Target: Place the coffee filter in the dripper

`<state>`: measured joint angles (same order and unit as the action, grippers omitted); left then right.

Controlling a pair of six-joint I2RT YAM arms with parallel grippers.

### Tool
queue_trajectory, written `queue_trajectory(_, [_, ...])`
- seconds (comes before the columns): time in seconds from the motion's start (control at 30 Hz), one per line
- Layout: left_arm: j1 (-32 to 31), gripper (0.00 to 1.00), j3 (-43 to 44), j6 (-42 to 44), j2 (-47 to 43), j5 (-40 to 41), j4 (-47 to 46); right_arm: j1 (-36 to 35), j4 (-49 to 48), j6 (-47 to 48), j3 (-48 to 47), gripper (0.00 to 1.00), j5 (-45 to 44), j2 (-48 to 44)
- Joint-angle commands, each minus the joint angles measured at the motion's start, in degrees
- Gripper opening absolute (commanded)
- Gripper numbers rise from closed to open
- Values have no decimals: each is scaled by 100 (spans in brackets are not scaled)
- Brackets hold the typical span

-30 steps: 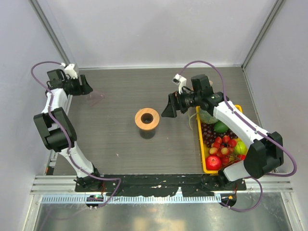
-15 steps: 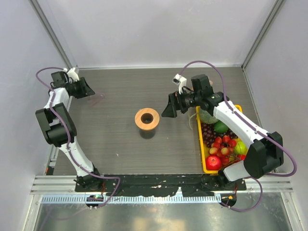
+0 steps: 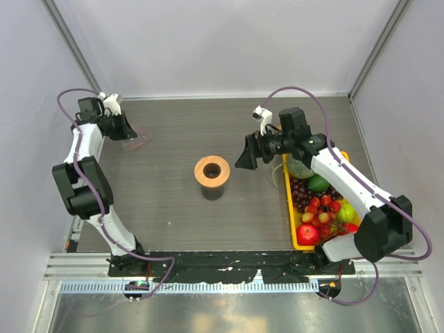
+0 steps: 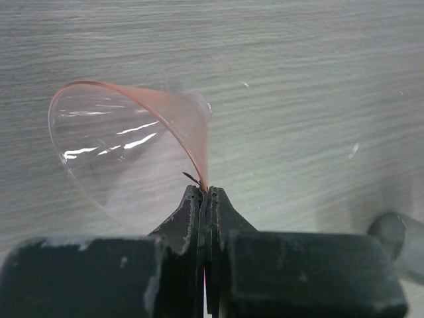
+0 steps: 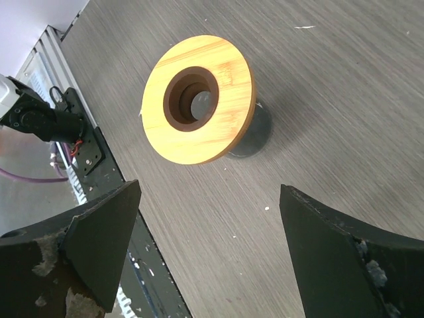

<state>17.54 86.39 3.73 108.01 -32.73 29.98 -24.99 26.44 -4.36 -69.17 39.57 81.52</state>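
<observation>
Nearest on the right, the fruit tray (image 3: 293, 236) lay on the tabletop (image 3: 173, 208) where it had been a second before. Mid-tabletop stood the dripper (image 3: 212, 171), its round wooden collar up and its dark hole open, with nothing set in it; it had not moved.

Just to its right hung the right tool (image 3: 244, 154), its fingers spread wide and holding nothing. In the wrist view the dripper showed ahead of the gap between them, apart from both. That arm had drifted only slightly, the elbow a little further right than before.

Farthest, at the back left corner, the left tool (image 4: 204, 193) was pressed together on the filter (image 4: 126, 152), pinching it by the rim. What it held was a clear cone with a pinkish edge, lying on its side with the mouth turned left and the narrow end pointing away from the tool. Whether it touched the tabletop could not be told. Since the earlier frames the left wrist had turned and its forearm had swung, so the tool pointed more toward the near right, while the filter stayed in almost the same spot, well apart from the dripper.
</observation>
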Motion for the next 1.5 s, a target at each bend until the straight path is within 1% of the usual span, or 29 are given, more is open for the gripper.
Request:
queue_trajectory(0.0, [-163, 0, -113, 874, -1333, -75, 394, 30, -42, 339, 113, 92, -317, -645])
queue_trajectory(0.1, [-303, 0, -385, 1174, -2001, -224, 763, 30, 124, 549, 289, 92, -389, -794])
queue_trajectory(0.2, [-391, 0, -832, 1166, -2765, -444, 861, -14, 213, 682, 578, 89, -275, -857])
queue_trajectory(0.33, [-549, 0, -1308, 1034, -3654, -585, 834, -312, 169, 770, 861, 81, -353, -813])
queue_trajectory(0.43, [-664, 0, -1475, 928, -4102, -708, 896, -725, 186, 840, 739, 76, -546, -568])
queue_trajectory(0.57, [-778, 0, -1529, 858, -4515, -814, 1071, -972, 230, 893, 492, 70, -652, -216])
queue_trajectory(0.77, [-936, 0, -1520, 849, -4876, -849, 1318, -1218, 283, 937, 194, 63, -731, 277])
queue_trajectory(0.83, [-937, 0, -1511, 814, -4938, -893, 1353, -1280, 327, 972, 44, 59, -767, 444])
queue_trajectory(0.97, [-972, 0, -1520, 788, -5017, -945, 1406, -1333, 336, 998, -167, 56, -784, 725])
queue_trajectory(1.2, [-1016, 0, -1537, 954, -5140, -963, 1572, -1429, 318, 972, -483, 54, -758, 971])
queue_trajectory(1.47, [-1095, 0, -1581, 1025, -5202, -972, 1625, -1456, 318, 990, -519, 54, -714, 1059])
